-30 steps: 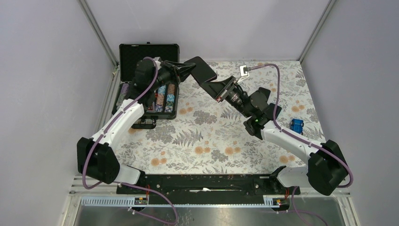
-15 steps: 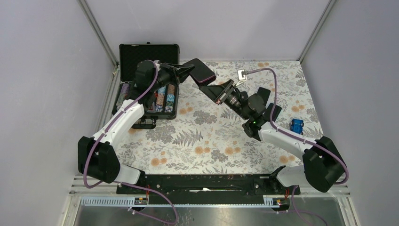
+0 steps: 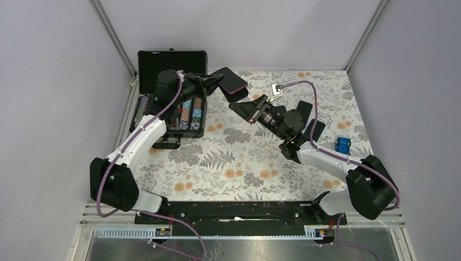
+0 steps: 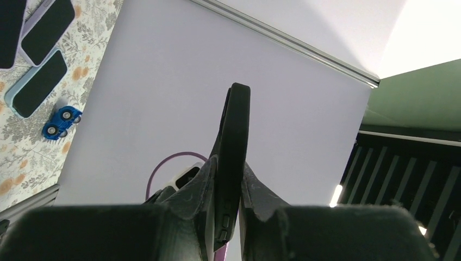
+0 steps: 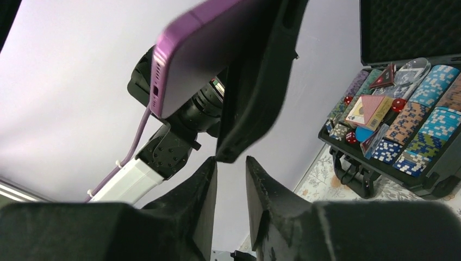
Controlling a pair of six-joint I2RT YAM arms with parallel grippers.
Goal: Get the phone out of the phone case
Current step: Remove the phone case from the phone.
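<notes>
your left tool clamps the purple phone; your right tool is open and empty, just clear of the phone case.

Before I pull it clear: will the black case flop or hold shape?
Likely floppy: the black case bows in the right wrist view. Probably light, being a thin shell. The right fingers have let go of its corner, so it may twist.

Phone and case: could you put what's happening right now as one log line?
left jaws: shut on phone | right jaws: opening, clear of phone case | status: phone looks free of case in top view
</notes>
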